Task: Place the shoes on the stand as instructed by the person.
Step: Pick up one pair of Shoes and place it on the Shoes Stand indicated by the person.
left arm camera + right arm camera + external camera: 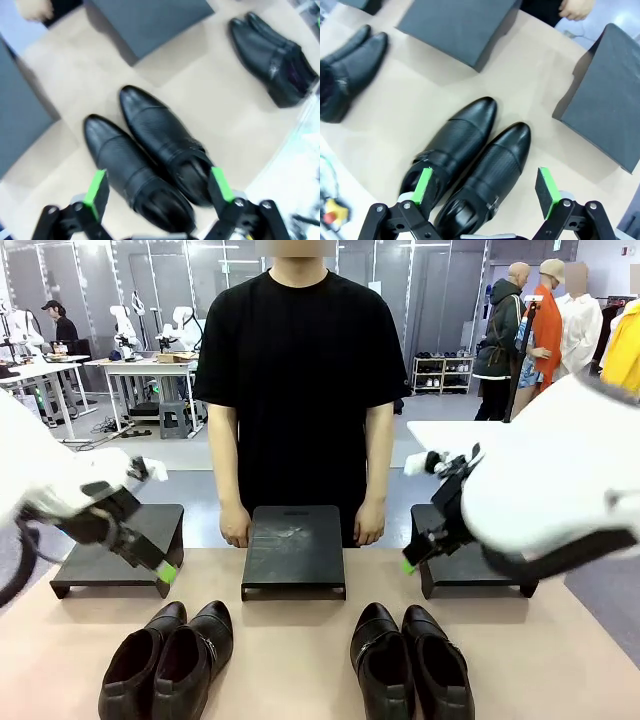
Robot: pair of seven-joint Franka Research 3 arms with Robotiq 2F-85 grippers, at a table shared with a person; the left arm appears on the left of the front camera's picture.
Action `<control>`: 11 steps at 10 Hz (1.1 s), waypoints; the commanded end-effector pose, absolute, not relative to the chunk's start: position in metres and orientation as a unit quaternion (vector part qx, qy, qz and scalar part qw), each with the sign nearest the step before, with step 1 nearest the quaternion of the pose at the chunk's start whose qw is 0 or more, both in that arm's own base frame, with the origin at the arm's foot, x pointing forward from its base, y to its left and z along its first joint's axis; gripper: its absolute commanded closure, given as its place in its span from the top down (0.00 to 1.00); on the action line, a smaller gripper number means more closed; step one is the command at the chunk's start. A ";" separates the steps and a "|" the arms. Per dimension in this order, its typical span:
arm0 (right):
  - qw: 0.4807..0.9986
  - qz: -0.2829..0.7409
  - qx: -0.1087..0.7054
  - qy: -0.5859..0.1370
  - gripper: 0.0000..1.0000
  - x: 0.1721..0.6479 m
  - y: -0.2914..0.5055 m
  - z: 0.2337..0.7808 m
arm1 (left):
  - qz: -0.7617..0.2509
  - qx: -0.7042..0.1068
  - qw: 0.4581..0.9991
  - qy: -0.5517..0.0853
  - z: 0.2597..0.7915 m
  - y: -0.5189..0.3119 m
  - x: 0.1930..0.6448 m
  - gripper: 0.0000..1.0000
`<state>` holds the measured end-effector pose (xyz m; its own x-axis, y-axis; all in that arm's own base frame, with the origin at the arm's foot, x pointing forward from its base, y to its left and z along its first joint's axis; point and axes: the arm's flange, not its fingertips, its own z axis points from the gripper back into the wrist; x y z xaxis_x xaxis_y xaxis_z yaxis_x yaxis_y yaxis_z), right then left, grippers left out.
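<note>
A pale beige table (300, 660) spans the foreground. Beyond it lies a smooth grey floor (190, 455). White-topped work tables (150, 367) stand far left and a low metal shelf rack (442, 373) far right, before grey panelled walls (440, 295) under bright, even light.

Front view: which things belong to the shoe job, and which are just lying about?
Job: left shoe pair, right shoe pair, left stand, middle stand, right stand, person.
Lying about: background shelf rack, background tables, stool.
</note>
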<state>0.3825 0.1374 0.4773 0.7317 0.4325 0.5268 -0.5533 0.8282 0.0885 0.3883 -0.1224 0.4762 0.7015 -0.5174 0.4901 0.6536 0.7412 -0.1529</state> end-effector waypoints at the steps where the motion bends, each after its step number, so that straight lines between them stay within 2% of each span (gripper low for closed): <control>1: 0.912 0.252 0.214 -0.245 1.00 0.368 0.091 0.511 | -0.318 -0.244 0.899 -0.178 0.509 -0.080 0.388 1.00; 4: 0.874 0.199 0.360 -0.257 1.00 0.328 0.000 0.533 | -0.304 -0.408 0.840 -0.189 0.533 0.016 0.364 1.00; 7: 0.807 0.156 0.501 -0.271 1.00 0.285 -0.102 0.502 | -0.281 -0.525 0.770 -0.228 0.499 0.109 0.334 1.00; 11: 0.781 0.066 0.537 -0.311 1.00 0.211 -0.188 0.453 | -0.200 -0.579 0.720 -0.324 0.458 0.212 0.283 1.00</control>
